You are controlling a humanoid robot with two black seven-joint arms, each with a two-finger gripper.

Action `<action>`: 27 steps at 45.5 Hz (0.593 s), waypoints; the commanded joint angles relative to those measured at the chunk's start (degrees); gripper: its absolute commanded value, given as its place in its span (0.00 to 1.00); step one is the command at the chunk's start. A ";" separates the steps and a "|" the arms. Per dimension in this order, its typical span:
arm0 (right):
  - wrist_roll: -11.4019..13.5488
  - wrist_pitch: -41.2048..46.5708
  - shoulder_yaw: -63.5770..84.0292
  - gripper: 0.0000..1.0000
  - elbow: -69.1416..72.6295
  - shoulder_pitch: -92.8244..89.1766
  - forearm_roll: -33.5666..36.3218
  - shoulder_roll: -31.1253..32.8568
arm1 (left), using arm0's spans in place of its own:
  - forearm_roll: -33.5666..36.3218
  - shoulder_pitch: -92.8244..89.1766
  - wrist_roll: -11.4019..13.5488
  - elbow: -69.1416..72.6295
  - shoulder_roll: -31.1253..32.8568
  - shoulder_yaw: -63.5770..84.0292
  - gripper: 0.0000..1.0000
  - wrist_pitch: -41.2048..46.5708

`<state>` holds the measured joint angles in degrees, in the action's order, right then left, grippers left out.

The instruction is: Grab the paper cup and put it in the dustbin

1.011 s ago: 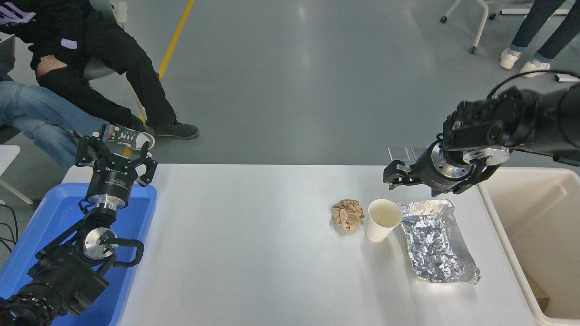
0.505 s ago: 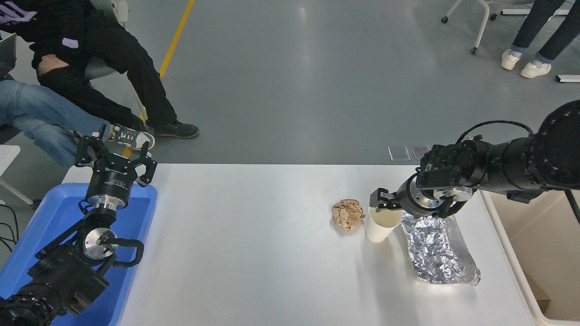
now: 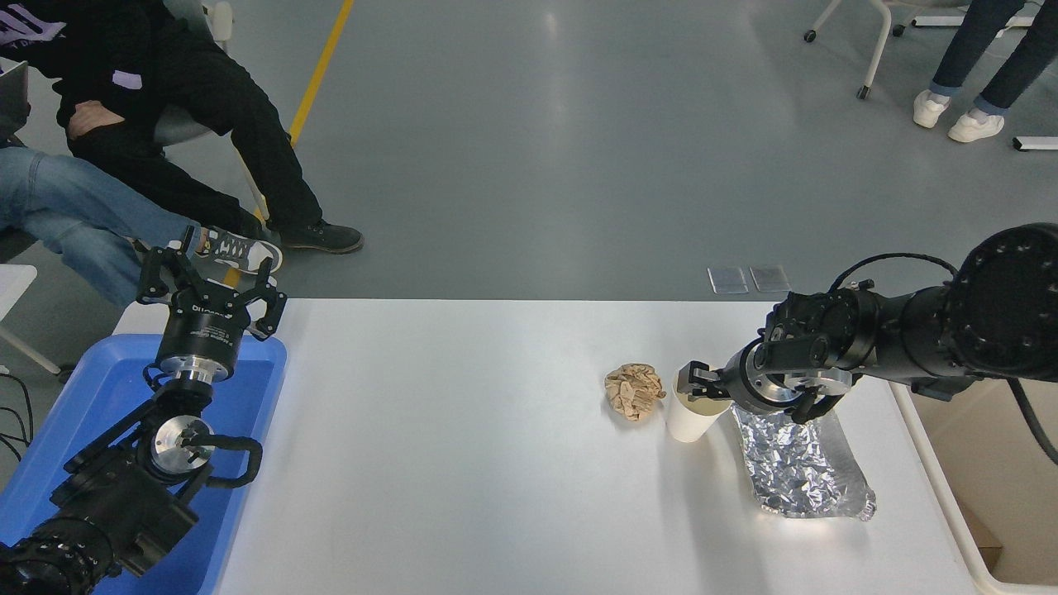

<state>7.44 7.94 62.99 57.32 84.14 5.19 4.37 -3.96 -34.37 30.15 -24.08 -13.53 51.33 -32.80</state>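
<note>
The white paper cup (image 3: 686, 423) stands upright on the white table (image 3: 463, 463), between a brown paper ball and a foil tray. My right gripper (image 3: 699, 392) reaches in from the right and sits at the cup's rim, covering most of its mouth. Its jaws look open, with one finger (image 3: 693, 378) showing on the rim's far side. The cup rests on the table, undented. The beige dustbin (image 3: 1004, 479) stands off the table's right edge, partly behind my right arm. My left gripper (image 3: 211, 285) is parked, open, at the left.
A crumpled brown paper ball (image 3: 634, 392) lies just left of the cup. A crinkled silver foil tray (image 3: 798, 463) lies just right of it, under my right wrist. A blue tub (image 3: 74, 413) sits under the left arm. People sit at the far left; legs stand at the top right.
My right arm has swung down and to the left, from above the foil tray's far end to the cup's rim. The cup and the left arm have stayed put.
</note>
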 commanded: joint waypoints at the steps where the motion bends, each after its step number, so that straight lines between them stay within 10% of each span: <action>1: 0.03 -0.21 -0.33 0.37 -0.37 -0.55 0.78 0.20 | 0.00 0.00 0.00 0.00 0.00 0.00 0.99 0.02; 15: 0.03 0.15 -1.21 0.03 0.42 -0.03 2.89 0.46 | 0.00 0.00 0.00 0.00 0.00 0.00 0.99 0.02; 27: 0.03 0.41 -1.21 0.00 0.60 -0.03 2.89 0.99 | 0.00 0.00 0.00 0.00 0.00 0.00 0.99 0.02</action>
<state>7.47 8.04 61.93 57.67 84.06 7.72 4.95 -3.96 -34.37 30.15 -24.08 -13.53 51.33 -32.80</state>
